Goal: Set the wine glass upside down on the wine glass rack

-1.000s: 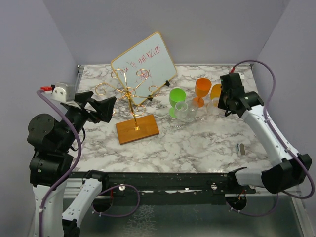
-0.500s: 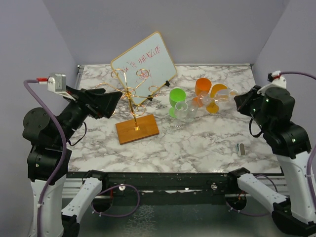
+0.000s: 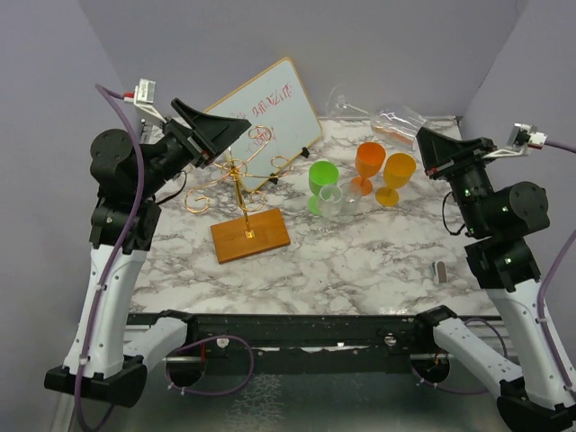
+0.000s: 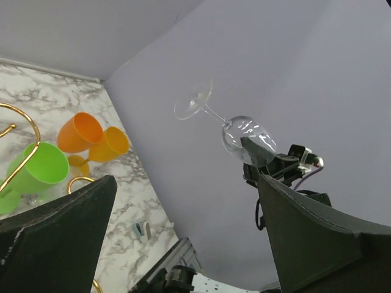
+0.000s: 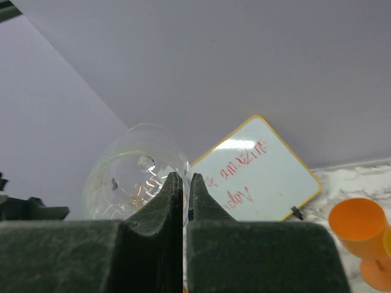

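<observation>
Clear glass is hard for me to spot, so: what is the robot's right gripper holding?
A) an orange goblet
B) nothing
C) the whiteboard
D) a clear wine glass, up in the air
D: the right gripper is shut on the bowl of the clear wine glass, which hangs in the air with its stem pointing sideways.

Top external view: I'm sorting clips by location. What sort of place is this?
Probably a robot lab test cell: left arm and right arm bolted at a marble-look table, plain lilac walls boxing it in, a small whiteboard propped behind.
</observation>
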You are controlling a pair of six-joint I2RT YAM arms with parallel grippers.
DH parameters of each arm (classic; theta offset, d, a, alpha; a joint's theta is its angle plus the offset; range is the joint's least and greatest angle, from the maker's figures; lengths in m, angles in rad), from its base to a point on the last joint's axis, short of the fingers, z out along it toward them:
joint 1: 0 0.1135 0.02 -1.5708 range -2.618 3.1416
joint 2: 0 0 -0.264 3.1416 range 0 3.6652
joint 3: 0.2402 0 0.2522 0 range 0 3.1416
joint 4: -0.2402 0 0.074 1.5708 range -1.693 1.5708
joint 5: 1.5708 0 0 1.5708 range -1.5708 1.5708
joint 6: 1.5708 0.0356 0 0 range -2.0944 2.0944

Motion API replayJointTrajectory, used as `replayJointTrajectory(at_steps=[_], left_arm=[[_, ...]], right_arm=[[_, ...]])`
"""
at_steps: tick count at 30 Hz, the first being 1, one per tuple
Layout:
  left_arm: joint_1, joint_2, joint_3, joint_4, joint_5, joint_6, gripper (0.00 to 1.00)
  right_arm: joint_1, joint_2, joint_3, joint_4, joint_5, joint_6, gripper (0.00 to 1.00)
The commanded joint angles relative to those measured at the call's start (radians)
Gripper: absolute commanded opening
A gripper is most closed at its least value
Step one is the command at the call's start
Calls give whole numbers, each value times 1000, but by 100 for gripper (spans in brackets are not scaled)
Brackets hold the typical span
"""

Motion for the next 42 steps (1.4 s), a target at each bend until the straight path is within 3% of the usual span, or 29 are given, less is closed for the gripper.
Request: replayJointTrajectory(at_steps=[1,6,12,18,26,36,42], left_arm=[[-48,72,-39,205,26,-128,99],[-219,170,-3,252,-102,-77,99],[-389,267,-26,438,-280,-44,99],[-586,366,26,521,-620,-122,99],[-685,424,38,605,-976,-199,99],[-706,473,79,773,-991,-147,98],[-711,490,128,780,-1047,-124,83]], right_arm=[[2,24,-76,387,-64,121,1],[2,66,-141,530,-83,240,1],[3,62,-198,559,-44,351,1],[2,79,-199,647,-88,240,1],[2,105,-234,756,-101,213,1],[2,120,-243,774,-116,219,1],[2,114,-259,780,-138,227,1]])
